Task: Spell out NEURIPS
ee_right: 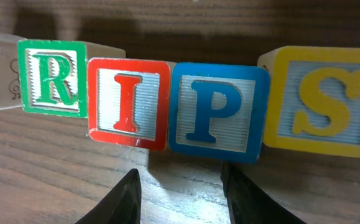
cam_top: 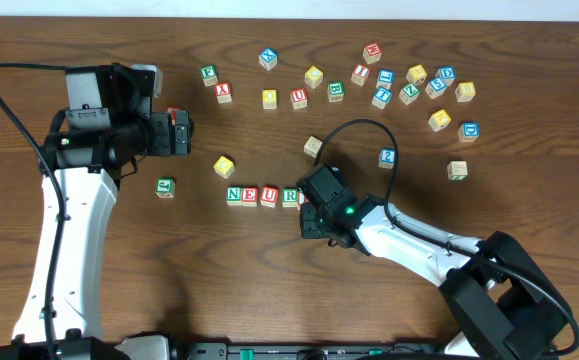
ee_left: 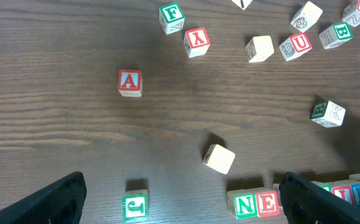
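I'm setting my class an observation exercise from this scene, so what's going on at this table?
The right gripper sits low by a row of letter cubes, jaws apart, holding nothing. Its camera shows R, I, P, S side by side; overhead, N, E, U come first. NEURIPS looks spelled out. The left gripper hangs open and empty to the left.

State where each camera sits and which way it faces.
Overhead: above the table, looking down at a slant; left arm and right arm show.
Left wrist: on the left arm, tilted down toward A; left gripper at the bottom corners.
Right wrist: low, facing R, I, P, S; right gripper below.
Shared: overhead and left wrist both show N, E.
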{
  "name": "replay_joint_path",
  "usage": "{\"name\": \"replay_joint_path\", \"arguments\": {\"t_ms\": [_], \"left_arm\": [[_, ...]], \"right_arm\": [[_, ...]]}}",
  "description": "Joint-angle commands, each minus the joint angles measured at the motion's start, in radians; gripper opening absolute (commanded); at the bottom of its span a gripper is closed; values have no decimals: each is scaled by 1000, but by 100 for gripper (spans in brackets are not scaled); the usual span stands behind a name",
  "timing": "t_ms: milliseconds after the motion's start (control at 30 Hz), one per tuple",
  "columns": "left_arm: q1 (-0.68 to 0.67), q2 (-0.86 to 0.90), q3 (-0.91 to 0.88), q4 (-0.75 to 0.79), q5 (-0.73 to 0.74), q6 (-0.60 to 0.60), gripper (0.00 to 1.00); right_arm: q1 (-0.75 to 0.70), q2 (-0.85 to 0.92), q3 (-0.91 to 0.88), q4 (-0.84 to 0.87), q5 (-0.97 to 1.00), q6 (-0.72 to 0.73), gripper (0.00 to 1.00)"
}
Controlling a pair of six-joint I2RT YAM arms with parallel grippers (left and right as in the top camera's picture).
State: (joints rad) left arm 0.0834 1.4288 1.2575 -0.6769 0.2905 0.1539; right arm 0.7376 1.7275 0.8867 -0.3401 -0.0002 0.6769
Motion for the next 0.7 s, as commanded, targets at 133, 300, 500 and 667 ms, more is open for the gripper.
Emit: {"name": "replay_joint_path", "arguments": {"t_ms": [133, 300, 500, 667], "left_arm": [[2, -4, 23, 5, 13, -6, 98], [2, -4, 23, 4, 13, -6, 98], [2, -4, 23, 4, 13, -6, 97], [2, -4, 23, 4, 13, -6, 98]], "right_arm": [[27, 12, -2, 20, 17, 25, 38], [30, 12, -2, 23, 21, 25, 38], [30, 12, -2, 23, 33, 26, 38], [30, 12, -2, 28, 49, 25, 37]]}}
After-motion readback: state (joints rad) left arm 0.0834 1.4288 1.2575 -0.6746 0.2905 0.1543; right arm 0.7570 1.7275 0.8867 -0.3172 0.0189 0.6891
